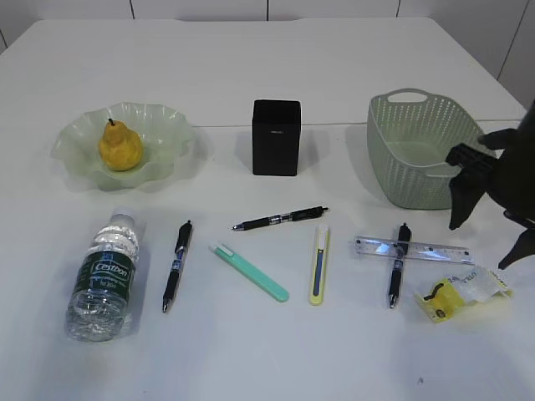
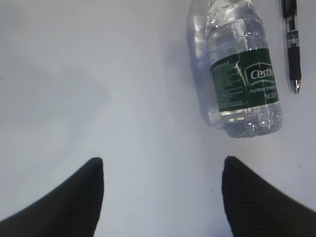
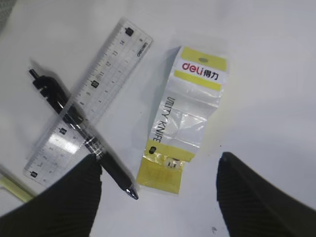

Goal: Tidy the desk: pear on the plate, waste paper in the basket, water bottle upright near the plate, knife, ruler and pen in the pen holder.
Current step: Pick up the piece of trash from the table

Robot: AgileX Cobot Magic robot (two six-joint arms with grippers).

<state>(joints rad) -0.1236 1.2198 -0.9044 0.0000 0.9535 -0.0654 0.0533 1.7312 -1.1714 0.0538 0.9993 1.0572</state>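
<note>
A: Where does the right gripper (image 3: 155, 170) stand?

B: It hangs with its jaws spread wide and empty, above the small crumpled yellow and clear waste paper wrapper with black print (image 3: 187, 118), which lies on the large plain white desk (image 1: 251, 351) just ahead of the gap between the fingers. To that gripper's left the short clear plastic ruler (image 3: 89, 98) lies across a black pen (image 3: 81, 133), the two touching in a cross.

A: And the sage green perforated plastic basket (image 1: 418, 150)?

B: In the exterior view, just beyond the right gripper, upright.

A: The left gripper (image 2: 163, 170)?

B: Also spread wide, holding nothing, over bare desk. The small clear plastic water bottle with the dark green label (image 2: 237, 74) lies on its side ahead and to its right, with another black pen (image 2: 292, 44) just beside it.

A: The lumpy yellow pear (image 1: 119, 146)?

B: On the pale green wavy-rimmed plate (image 1: 167, 125), far ahead of the left gripper. The matte black square pen holder (image 1: 276, 138) stands between plate and basket. Between the two grippers lie a third black pen (image 1: 280, 219), a teal knife (image 1: 249, 271) and a yellow-cased knife (image 1: 318, 266).
</note>
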